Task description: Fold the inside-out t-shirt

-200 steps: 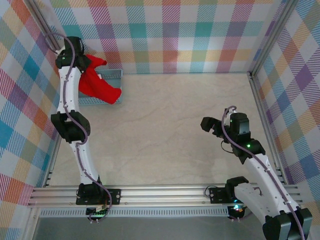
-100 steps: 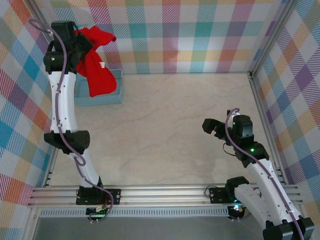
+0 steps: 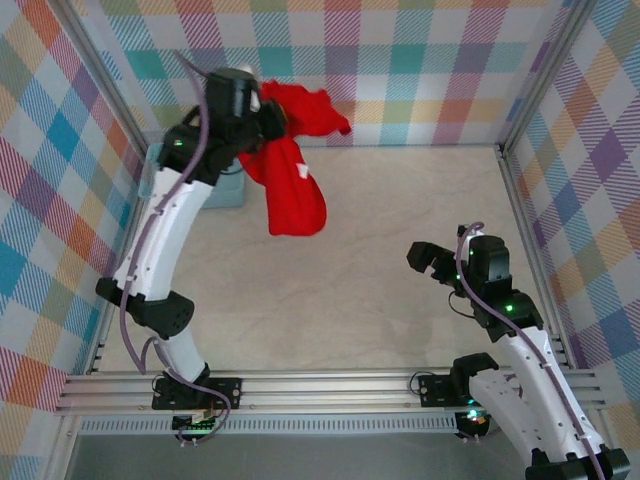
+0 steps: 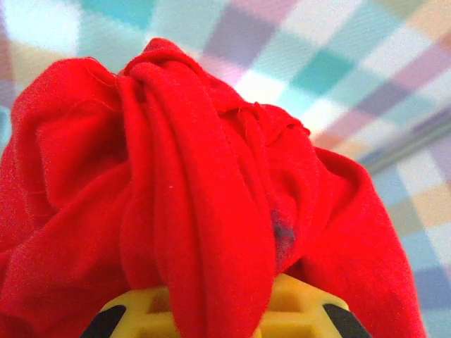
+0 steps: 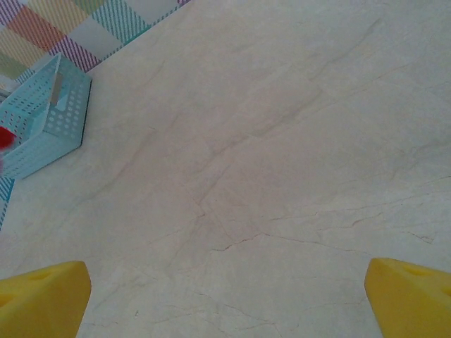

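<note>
Nearest me, the right gripper (image 3: 424,257) hovers over the bare table (image 3: 400,200), its yellow fingers (image 5: 42,292) spread wide with nothing between them. Further in, over the left half of the table, the inside-out t-shirt (image 3: 293,195) hangs in the air as one bunched red drape, a small white tag (image 3: 303,171) showing on it. I cannot tell whether its lower end brushes the surface.

At the top of that bundle the left gripper (image 3: 272,120) is clamped on a fistful of cloth. From its wrist camera the red folds pile over the yellow fingers (image 4: 303,310) (a thick wad, not a single layer). Behind the left arm sits the blue basket (image 5: 44,120), near the checked back wall (image 3: 420,70).

The shirt looks light, soft and limp. I judge it will hold no shape and will slump into a heap when lowered. Better holds would be the shoulders or the hem corners, one claw at each, once it lies spread flat, rather than this middle wad.
</note>
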You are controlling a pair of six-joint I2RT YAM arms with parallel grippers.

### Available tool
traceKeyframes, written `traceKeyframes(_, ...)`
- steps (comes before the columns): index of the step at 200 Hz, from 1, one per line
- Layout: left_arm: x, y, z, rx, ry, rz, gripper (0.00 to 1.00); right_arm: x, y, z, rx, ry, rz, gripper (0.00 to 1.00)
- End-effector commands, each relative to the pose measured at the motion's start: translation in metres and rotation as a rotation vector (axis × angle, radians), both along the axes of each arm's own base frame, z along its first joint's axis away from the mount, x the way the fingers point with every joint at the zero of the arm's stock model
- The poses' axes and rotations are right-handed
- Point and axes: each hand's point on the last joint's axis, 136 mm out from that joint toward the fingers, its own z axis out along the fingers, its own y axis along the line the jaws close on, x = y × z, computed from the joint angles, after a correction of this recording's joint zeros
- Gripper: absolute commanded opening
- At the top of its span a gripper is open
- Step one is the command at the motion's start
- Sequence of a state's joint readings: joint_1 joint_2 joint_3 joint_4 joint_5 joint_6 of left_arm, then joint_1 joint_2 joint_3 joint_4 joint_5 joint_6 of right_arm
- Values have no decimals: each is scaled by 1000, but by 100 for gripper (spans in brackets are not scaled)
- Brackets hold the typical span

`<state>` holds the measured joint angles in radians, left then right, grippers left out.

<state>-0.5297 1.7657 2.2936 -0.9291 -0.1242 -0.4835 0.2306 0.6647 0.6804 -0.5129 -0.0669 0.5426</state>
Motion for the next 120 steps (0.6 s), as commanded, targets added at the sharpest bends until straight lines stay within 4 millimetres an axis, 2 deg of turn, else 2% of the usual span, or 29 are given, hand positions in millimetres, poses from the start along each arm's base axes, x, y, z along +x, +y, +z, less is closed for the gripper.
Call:
traceKeyframes(1, -7, -44, -25, -2, 29, -70, 0, -4, -1, -6, 2, 15, -10, 100)
traceKeyframes(18, -19, -68, -66, 26, 108, -124, 0, -4, 1, -9, 7, 21, 0, 100)
traceKeyframes(31, -28, -78, -100, 41, 165, -153, 0, -3, 3, -12, 13, 26, 8, 100)
traceKeyframes(43, -36, -77, -135, 56, 220, -159, 9, -2, 6, -16, 20, 35, 22, 100)
traceKeyframes(64, -49, -63, -191, 119, 290, -148, 26, 1, 13, -20, 32, 55, 48, 100)
traceKeyframes(74, -59, -52, -214, 169, 325, -145, 43, 2, 19, -22, 32, 63, 70, 100)
traceKeyframes(83, -69, -39, -227, 208, 337, -132, 60, 3, 24, -23, 25, 73, 87, 100)
traceKeyframes(92, -80, -24, -239, 227, 337, -115, 73, 4, 28, -26, 8, 81, 103, 100)
traceKeyframes(104, -96, -8, -252, 231, 334, -102, 83, 6, 33, -31, -21, 101, 116, 100)
traceKeyframes(120, -118, 4, -270, 223, 353, -123, 88, 10, 43, -35, -55, 123, 140, 100)
